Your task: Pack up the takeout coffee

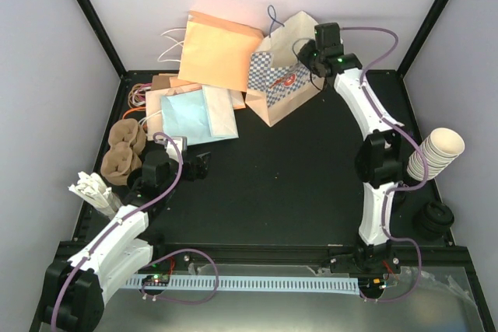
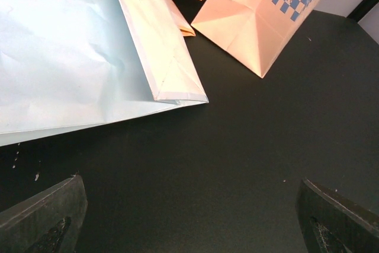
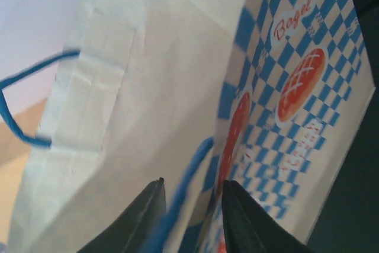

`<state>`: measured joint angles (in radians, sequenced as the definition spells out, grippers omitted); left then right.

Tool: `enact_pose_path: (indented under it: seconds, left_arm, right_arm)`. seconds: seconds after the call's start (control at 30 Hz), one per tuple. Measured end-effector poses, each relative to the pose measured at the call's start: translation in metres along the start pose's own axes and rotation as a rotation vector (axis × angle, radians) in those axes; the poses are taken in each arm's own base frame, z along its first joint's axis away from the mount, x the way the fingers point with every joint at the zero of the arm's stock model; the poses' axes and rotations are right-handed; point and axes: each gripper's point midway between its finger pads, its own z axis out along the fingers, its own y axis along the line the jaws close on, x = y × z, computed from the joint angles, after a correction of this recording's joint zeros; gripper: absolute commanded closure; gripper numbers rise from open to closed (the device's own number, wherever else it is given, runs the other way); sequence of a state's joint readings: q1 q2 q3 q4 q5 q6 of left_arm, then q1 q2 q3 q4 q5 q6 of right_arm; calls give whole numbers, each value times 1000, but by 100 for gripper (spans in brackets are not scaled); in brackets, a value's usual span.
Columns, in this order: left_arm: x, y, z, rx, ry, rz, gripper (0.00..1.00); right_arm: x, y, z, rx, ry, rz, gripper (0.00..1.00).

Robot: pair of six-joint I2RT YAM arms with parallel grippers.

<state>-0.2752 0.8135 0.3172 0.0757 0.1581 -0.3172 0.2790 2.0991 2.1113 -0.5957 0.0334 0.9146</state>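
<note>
— Where is the right pincer (image 3: 192, 186)?

— At the mouth of the blue-and-white checked paper bag (image 3: 308, 140) with the red bagel print. Its two dark fingers stand close together, and the bag's rim and the blue cord handle (image 3: 179, 197) run between them. I cannot tell whether they bite the paper or only straddle it.

— And the left pincer (image 2: 189, 211)?

— Spread wide, with nothing between its fingers and bare black tabletop (image 2: 237, 164) beneath. A pale blue flat paper bag (image 2: 59, 57) lies ahead of it, to its left.

— The small cream-white paper coffee cup?

— I find no single cup in any view. Only a nested stack of cream paper cups (image 1: 436, 152) shows, well behind the right pincer and near that arm's elbow. The cup may be hidden inside the bag, but I cannot say.

— So what is the step in hand?

— Opening or steadying the bag's mouth, I judge. To do it well, the fingers should take the paper rim itself and not the cord alone, since the cord is likely to slip. They should close gently, because thin paper crumples. A short, slow pull away from the bag's opposite side should then open the mouth without dragging the bag or tearing the handle patch.

— And the left?

— It is best kept apart and spread, ready to bring the cup upright.
</note>
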Motion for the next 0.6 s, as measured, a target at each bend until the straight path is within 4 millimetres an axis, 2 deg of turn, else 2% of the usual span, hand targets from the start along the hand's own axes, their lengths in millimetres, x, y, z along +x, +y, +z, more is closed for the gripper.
enact_pose_path:
  seconds: [0.07,0.1,0.2,0.27,0.4,0.6]
  left_arm:
    - [0,0,0,0,0,0,1]
    - [0,0,0,0,0,0,1]
    - [0,0,0,0,0,0,1]
    - [0,0,0,0,0,0,1]
    - [0,0,0,0,0,0,1]
    - [0,0,0,0,0,0,1]
  right_arm:
    - [6,-5,-10,-1,14,-6,86]
    - [8,-7,-17,-3,18,-6,88]
    - [11,-9,-33,-10,24,-19,88]
    - [11,-6,-39,-21,27,-22,93]
    - [15,-5,-45,-39,47,-37,98]
    - [29,-10,-55,-53,93,-58,99]
